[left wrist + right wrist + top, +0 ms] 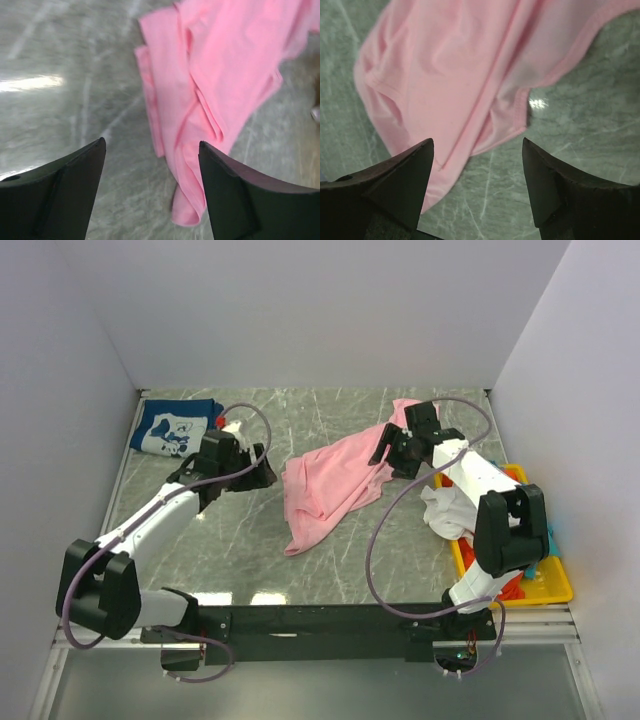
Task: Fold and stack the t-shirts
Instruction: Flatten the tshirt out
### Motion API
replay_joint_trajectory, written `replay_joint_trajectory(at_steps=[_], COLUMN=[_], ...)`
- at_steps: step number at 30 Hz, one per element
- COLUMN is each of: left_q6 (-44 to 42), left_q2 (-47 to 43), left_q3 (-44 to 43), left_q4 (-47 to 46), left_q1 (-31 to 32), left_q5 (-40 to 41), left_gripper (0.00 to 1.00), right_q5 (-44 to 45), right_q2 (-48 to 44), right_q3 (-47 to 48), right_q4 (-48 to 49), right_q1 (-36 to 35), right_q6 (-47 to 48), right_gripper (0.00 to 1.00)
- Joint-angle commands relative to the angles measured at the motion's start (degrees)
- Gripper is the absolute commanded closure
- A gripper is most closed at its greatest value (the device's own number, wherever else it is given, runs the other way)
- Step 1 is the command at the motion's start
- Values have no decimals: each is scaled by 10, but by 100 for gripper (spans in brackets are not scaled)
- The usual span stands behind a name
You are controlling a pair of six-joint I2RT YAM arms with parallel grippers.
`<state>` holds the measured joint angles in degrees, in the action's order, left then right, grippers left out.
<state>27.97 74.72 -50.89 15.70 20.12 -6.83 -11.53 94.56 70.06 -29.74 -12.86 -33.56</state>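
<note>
Right wrist view cuts off the pink t-shirt [460,65] at top.

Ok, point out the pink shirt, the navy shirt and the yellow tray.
pink shirt [330,485]: top view, middle of the cloth.
navy shirt [170,434]: top view, on its white print.
tray [545,588]: top view, bare near corner.

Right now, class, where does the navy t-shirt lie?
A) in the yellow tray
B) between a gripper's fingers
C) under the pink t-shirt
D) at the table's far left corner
D: the navy t-shirt lies at the far left corner, well apart from the pink t-shirt.
</note>
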Motion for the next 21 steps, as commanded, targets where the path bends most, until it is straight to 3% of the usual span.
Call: replay_joint_trajectory(at_steps=[1, 5, 7, 11, 18, 21], left_q6=[-46, -67, -73, -52, -13, 0], left_q2=[-4, -41, -72, -101, -81, -67], left_q3=[7, 34, 46, 66, 87, 93], left_q4=[-31, -14, 4, 18, 49, 48], left_q1=[13, 47, 101, 147, 253, 271], left_q5=[-110, -129, -99, -66, 8, 29], left_gripper=[21, 23, 23, 21, 17, 17], right_q5=[19, 16, 2, -21, -53, -56], right_q2=[-15, -10, 1, 19, 10, -4], right_q3=[-36, -35, -23, -13, -37, -55], right_q4=[17, 6, 0, 0, 25, 31], right_q1=[4, 6, 10, 13, 12, 13], right_q6=[-12, -8, -5, -6, -26, -31], right_gripper=[22, 23, 22, 23, 22, 22])
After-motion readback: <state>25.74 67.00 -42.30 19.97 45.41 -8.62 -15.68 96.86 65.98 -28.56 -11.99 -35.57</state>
